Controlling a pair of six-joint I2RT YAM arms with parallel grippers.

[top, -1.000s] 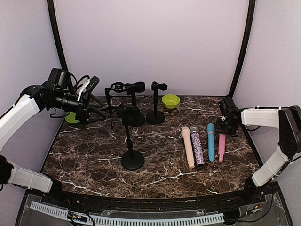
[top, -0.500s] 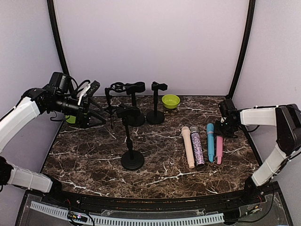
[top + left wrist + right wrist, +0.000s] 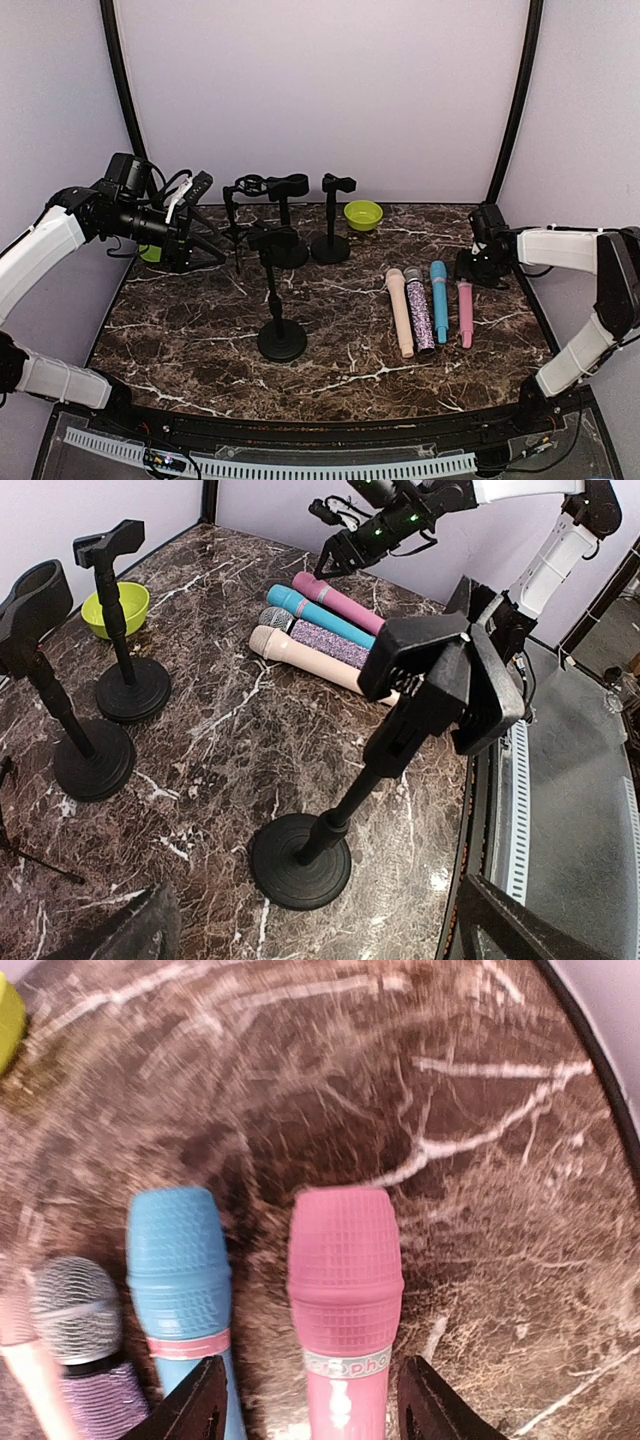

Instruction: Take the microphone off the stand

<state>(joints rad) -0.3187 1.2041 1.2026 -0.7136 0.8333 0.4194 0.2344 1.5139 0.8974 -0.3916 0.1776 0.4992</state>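
Loosely, right gripper straddles pink microphone, wrist low.

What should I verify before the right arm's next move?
1. right gripper open, straddling the pink microphone: ok.
2. Pink microphone lying on the table beside the blue microphone: ok.
3. left gripper open and empty: ok.
4. near stand upright, clip empty: ok.
5. No microphone left on the back-left tripod: ok.
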